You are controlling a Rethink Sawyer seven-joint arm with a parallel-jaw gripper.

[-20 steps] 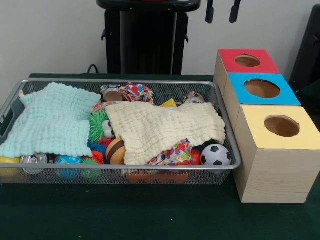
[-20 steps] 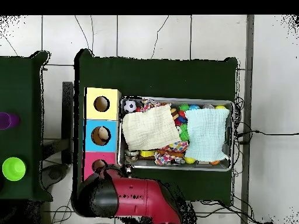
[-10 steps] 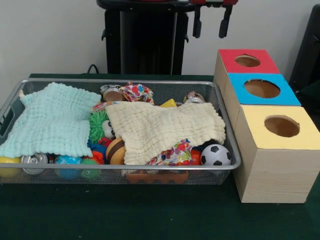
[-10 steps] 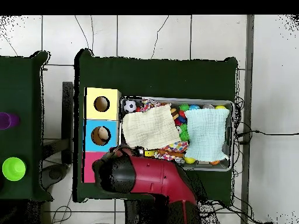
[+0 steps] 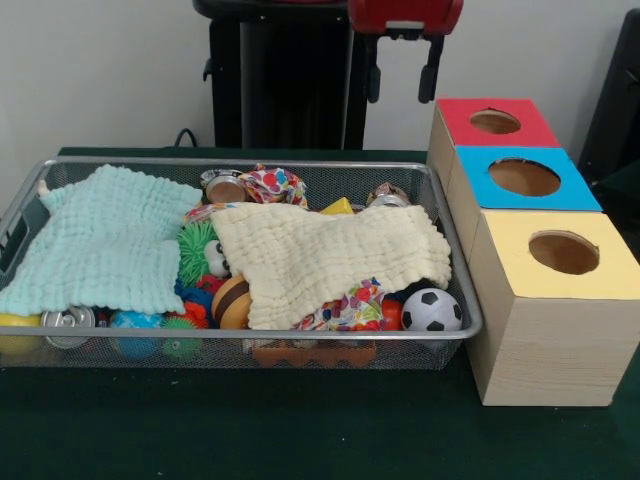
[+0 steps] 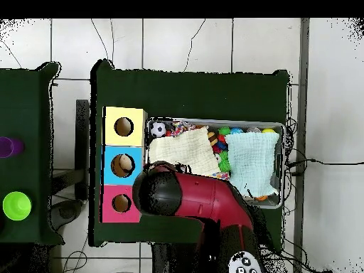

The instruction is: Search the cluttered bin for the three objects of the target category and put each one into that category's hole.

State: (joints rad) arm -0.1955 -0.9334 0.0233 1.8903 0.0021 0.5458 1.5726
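Two cloths unmoved in the bin (image 5: 455, 330) — the claw (image 5: 401, 82), spread and empty, has swung over its far rim.

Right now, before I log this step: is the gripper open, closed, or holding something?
Gripper: open and empty, fingers spread, hanging above the far side of the wire bin.

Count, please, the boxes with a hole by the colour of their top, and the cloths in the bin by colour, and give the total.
Red-topped box: 1
Blue-topped box: 1
Yellow-topped box: 1
Pale green cloth: 1
Cream cloth: 1
Total: 5
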